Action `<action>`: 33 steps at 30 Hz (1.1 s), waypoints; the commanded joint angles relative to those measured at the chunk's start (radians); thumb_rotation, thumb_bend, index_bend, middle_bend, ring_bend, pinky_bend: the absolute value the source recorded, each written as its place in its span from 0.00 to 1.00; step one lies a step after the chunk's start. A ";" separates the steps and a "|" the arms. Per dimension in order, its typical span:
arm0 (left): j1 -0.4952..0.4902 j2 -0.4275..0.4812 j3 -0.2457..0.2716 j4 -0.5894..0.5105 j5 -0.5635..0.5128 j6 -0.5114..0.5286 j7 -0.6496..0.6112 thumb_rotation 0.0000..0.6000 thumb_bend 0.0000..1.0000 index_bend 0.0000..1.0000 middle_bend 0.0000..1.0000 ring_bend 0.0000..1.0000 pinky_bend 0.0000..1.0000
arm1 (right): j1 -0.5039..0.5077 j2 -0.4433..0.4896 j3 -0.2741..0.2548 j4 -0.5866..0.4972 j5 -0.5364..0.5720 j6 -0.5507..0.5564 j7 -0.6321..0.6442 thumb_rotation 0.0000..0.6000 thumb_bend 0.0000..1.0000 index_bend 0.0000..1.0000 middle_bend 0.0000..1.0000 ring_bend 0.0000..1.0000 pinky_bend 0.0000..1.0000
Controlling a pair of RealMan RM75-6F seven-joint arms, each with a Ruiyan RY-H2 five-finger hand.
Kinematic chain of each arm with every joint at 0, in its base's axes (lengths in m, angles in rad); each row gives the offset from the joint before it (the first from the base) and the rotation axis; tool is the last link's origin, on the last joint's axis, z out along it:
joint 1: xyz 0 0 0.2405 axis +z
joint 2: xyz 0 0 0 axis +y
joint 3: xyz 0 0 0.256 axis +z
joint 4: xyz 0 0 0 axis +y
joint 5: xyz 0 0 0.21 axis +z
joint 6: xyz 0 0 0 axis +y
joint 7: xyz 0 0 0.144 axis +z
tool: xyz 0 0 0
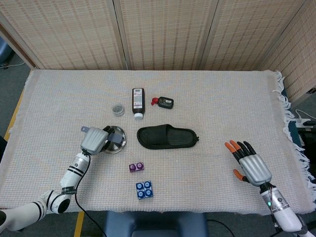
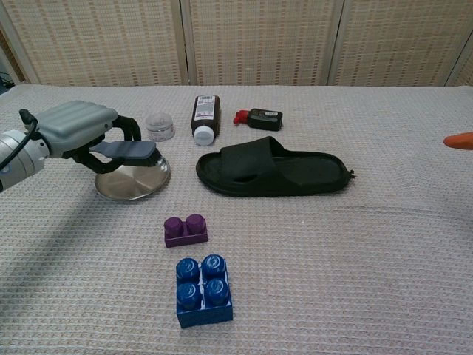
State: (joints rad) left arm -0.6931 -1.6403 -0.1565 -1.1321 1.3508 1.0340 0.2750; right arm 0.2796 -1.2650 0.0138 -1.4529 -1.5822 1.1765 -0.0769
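left hand (image 2: 81, 133) over dish (image 2: 133, 180), left of centre, fingers curled above rim, grip not clear | dish likely light, stiff, slippery; best pinched at rim | right hand (image 1: 251, 164) lower right, spread, holding nothing

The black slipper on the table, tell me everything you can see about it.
The black slipper is a single open-toe slide with a broad strap over the front and a flat, contoured footbed, matte like rubber or foam. It lies sole down on the woven cloth near the table's middle, lengthwise left to right, strap end toward the steel dish. Nothing touches it but the cloth. The dark bottle lies behind it, the purple block in front. Both hands are clear of it.
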 commanded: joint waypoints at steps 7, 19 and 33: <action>-0.050 0.014 -0.102 -0.260 -0.195 -0.002 0.315 1.00 0.45 0.45 0.52 0.91 1.00 | 0.272 -0.239 0.103 0.178 0.087 -0.321 0.011 1.00 0.58 0.00 0.00 0.00 0.00; -0.098 -0.009 -0.116 -0.322 -0.307 0.003 0.413 1.00 0.45 0.45 0.52 0.91 1.00 | 0.379 -0.307 0.123 0.214 0.186 -0.443 -0.060 1.00 0.70 0.00 0.00 0.00 0.00; -0.201 -0.150 -0.150 -0.265 -0.419 0.035 0.493 1.00 0.45 0.45 0.52 0.91 1.00 | 0.413 -0.294 0.082 0.190 0.257 -0.497 -0.114 1.00 0.70 0.00 0.00 0.00 0.00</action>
State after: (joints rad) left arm -0.8775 -1.7676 -0.3029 -1.4124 0.9397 1.0553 0.7507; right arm 0.6917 -1.5581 0.0959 -1.2634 -1.3260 0.6796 -0.1905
